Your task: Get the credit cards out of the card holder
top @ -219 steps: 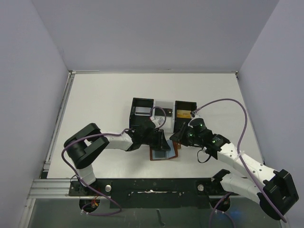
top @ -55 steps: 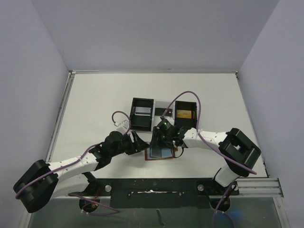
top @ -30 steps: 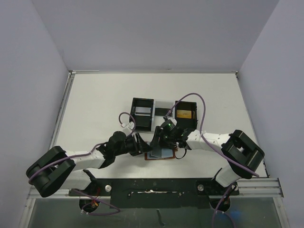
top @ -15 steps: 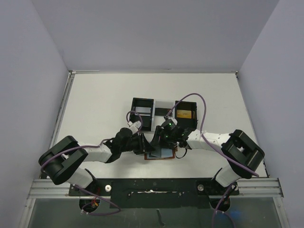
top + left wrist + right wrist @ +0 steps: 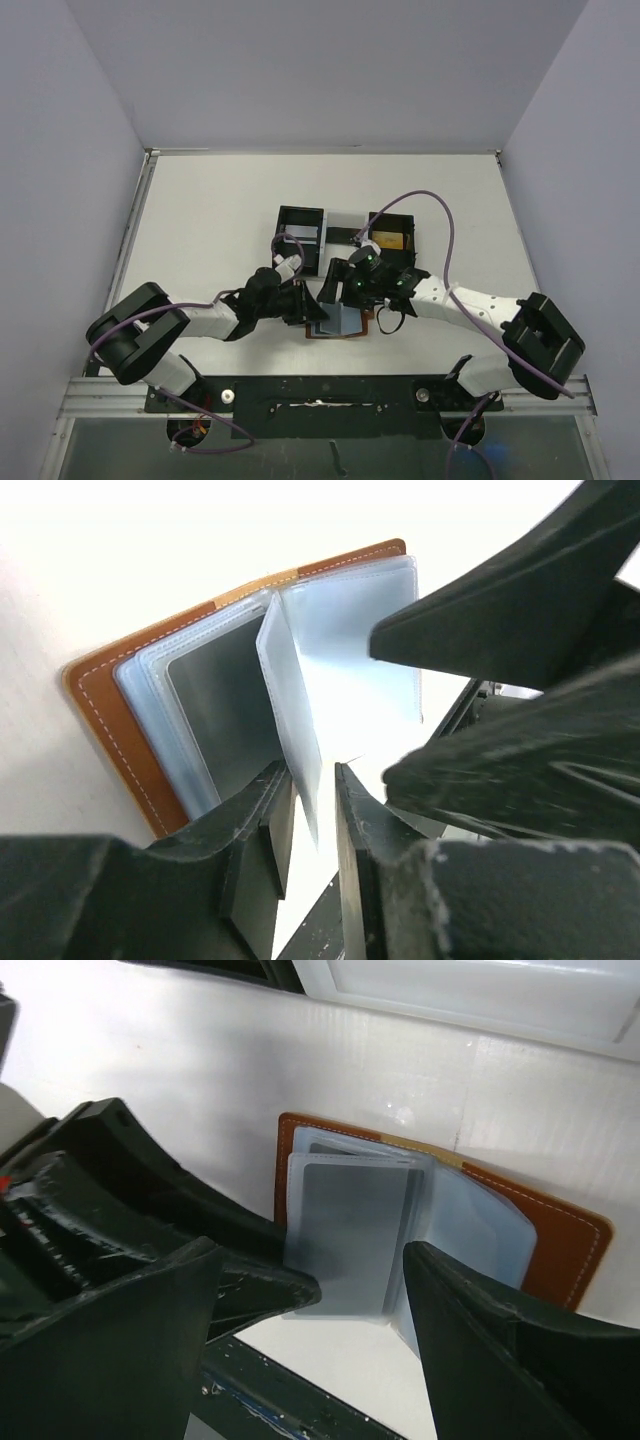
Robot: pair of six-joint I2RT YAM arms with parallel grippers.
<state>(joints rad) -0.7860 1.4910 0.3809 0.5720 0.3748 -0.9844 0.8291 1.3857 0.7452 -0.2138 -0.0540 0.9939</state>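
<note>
Table (image 5: 200,230): tray (image 5: 300,211) far centre. Card holder (image 5: 347,324) lies open flat just near of tray, spread left-right, brown cover down, clear sleeves up. Both arms at it: left gripper (image 5: 312,772) in from left, right gripper (image 5: 310,1260) in from far-right, just above. Left jaws nearly together, one upright sleeve leaf (image 5: 300,700) loose between them. Right jaws wide, holding nothing, over grey card (image 5: 350,1225) in top sleeve. Judgement: right arm better placed for card. Sleeve mouth side: can't tell.

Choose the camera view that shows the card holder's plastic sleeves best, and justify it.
Left wrist: sleeves fan out close-up, one upright between the left gripper jaws. Right wrist shows them flatter; top external, a small blue patch.
</note>
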